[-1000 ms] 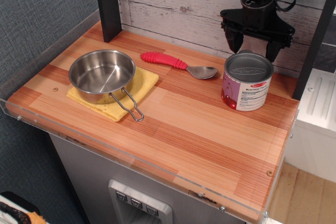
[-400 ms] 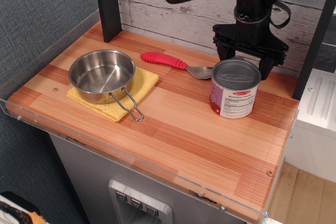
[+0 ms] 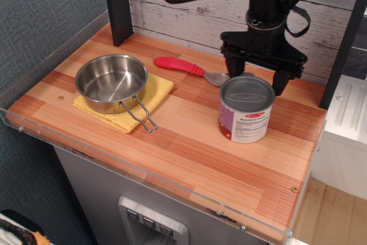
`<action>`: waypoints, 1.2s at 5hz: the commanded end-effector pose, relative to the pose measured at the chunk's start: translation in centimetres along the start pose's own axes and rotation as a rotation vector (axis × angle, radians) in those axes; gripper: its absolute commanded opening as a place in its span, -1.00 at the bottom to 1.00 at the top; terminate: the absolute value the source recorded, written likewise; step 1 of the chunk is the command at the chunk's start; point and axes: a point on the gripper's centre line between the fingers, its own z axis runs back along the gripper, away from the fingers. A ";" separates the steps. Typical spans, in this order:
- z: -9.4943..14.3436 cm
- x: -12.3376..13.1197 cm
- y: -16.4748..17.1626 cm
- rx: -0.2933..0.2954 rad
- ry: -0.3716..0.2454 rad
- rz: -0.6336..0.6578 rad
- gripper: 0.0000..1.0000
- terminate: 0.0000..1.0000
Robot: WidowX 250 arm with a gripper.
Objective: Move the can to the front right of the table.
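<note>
The can [image 3: 245, 109] stands upright on the right half of the table [image 3: 189, 147], roughly midway between the back wall and the front edge, to the right of the steel pan [image 3: 110, 82] on its yellow sponge [image 3: 155, 93] and just in front of the bowl of a red-handled spoon [image 3: 192, 69]. The gripper [image 3: 258, 78] hangs close over the can's back rim with its two black fingers spread to either side of the lid; whether they press on the can or stand just clear of it I cannot tell from this view, since the far side of the can is hidden. By the look of it, the carrying step is in hand: the can has ground to cover toward the front right of the table, where the bare wood by the acrylic rim looks free. The next move calls for travel forward and a little to the left, keeping the can level and stopping short of the rim. The can itself is short and wide, with a grey ribbed metal lid and a white label that turns purple at the left, with a red band and small print.
</note>
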 end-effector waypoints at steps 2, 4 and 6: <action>3.3 -4.1 -0.7 -0.012 -0.027 -0.003 1.00 -1.00; 3.7 -7.3 -1.5 -0.002 -0.001 -0.056 1.00 -1.00; 5.2 -6.8 -0.5 0.013 -0.043 -0.044 1.00 -1.00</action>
